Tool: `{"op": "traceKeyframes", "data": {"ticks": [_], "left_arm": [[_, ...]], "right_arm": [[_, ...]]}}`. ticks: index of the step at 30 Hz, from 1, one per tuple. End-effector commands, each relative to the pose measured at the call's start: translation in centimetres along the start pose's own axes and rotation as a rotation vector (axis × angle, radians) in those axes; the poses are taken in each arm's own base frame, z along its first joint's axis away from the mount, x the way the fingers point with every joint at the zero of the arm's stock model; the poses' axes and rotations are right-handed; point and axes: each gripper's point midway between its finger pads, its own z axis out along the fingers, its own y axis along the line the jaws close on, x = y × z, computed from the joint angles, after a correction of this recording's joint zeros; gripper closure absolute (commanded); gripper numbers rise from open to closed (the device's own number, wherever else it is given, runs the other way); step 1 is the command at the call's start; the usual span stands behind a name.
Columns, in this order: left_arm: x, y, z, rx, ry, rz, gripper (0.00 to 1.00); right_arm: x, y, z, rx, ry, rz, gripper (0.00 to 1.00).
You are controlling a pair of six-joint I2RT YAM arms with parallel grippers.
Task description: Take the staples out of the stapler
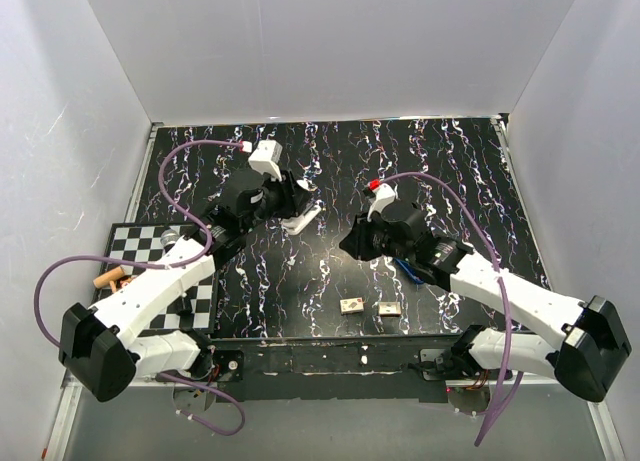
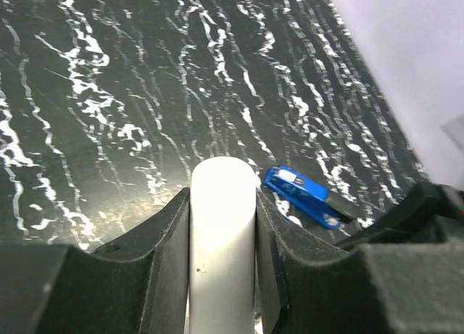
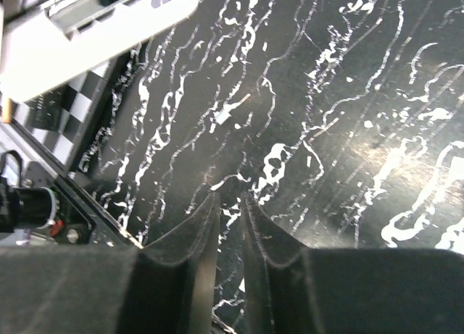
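While the checkerboard mat (image 1: 135,243) lay unused at the far left of the table, the left gripper (image 1: 291,208) was clamped part-way closed on the white stapler (image 2: 222,232). Its two pads pressed the stapler's smooth rounded sides and held it above the dark marbled surface, left of centre. The stapler looked like a light, rigid plastic shell, probably slick, so a squeeze across its flanks seemed the sound hold. Because it was hinged, the free half would likely swing unless steadied. Any staple strip inside would be thin and brittle and likely to break apart, so it would best be pinched along its length. Further right, the right gripper (image 3: 228,211) hovered well above the table with only a narrow slit between its fingers and nothing in it. The stapler's open end lay up and to its left. A blue tool (image 2: 301,196) lay flat beneath that arm, and two small cardboard boxes (image 1: 351,305) sat near the front edge.
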Motion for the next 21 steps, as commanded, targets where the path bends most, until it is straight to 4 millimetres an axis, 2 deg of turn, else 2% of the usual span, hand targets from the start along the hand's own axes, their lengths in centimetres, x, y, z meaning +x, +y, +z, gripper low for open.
{"op": "traceKeyframes", "data": {"ticks": [1, 6, 12, 21], "left_arm": [[-2.2, -3.7, -2.3, 0.166, -0.059, -0.132, 1.0], [-2.2, -6.0, -4.4, 0.286, -0.035, -0.193, 1.0], [-1.7, -8.1, -6.5, 0.419, -0.004, -0.247, 1.0], [-1.1, -10.2, -7.8, 0.569, 0.027, -0.275, 1.0]], "right_arm": [[-2.0, 2.7, 1.0, -0.123, -0.073, 0.081, 0.78], [-2.4, 4.2, 0.8, -0.191, -0.061, 0.068, 0.99], [-2.7, 6.0, -1.6, -0.303, -0.081, 0.007, 0.99], [-4.2, 9.8, -4.8, -0.498, -0.113, -0.052, 0.99]]}}
